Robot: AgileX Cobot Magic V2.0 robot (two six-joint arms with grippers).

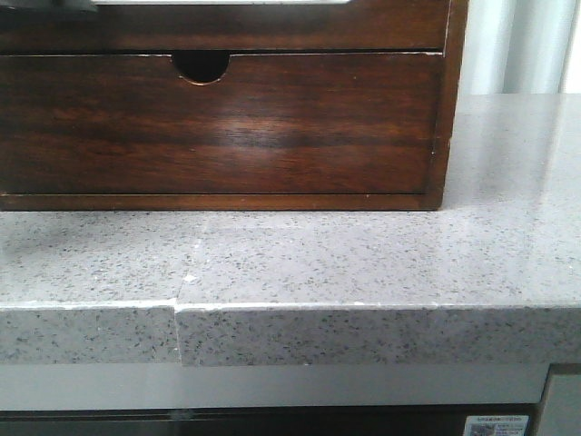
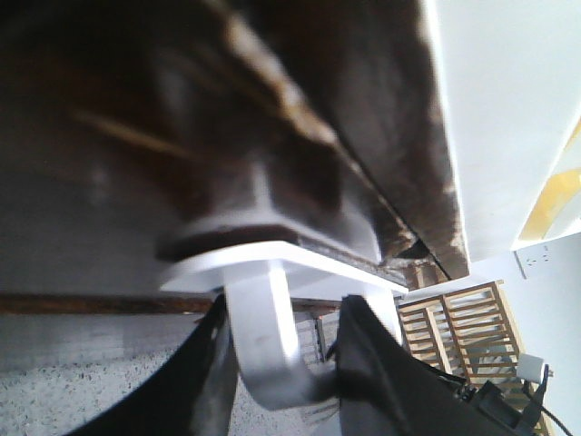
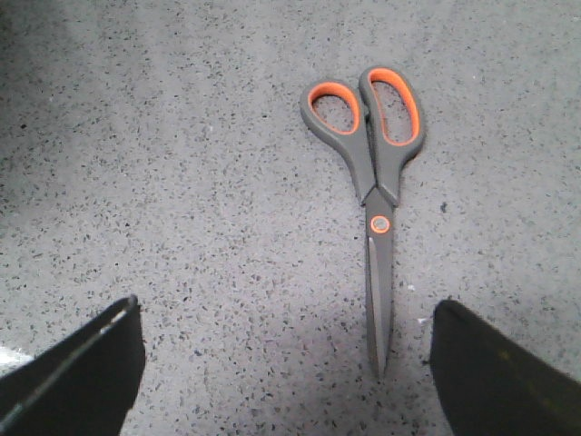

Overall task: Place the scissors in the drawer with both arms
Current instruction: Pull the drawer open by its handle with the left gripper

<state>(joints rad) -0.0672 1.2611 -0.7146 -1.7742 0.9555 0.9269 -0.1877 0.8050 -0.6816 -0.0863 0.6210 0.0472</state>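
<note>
The scissors (image 3: 372, 182), grey with orange-lined handles, lie flat and closed on the speckled grey counter (image 3: 182, 182). Their blade tip points between my right gripper's (image 3: 290, 381) fingers, nearer one of them. That gripper is wide open above the counter and touches nothing. My left gripper (image 2: 286, 363) is closed around a white hook-shaped handle (image 2: 268, 318) fixed to dark glossy wood (image 2: 136, 136); the view is blurred. In the front view only the bottom strip of the drawer (image 1: 272, 27) shows, at the top edge. The scissors and both grippers are not clearly seen there.
Below the drawer sits the taller drawer front (image 1: 272, 127) with a small half-round notch (image 1: 201, 65). The wooden cabinet stands on the stone counter (image 1: 363, 263), whose front edge has a seam (image 1: 179, 309). A pale wooden rack (image 2: 454, 327) shows beyond the cabinet.
</note>
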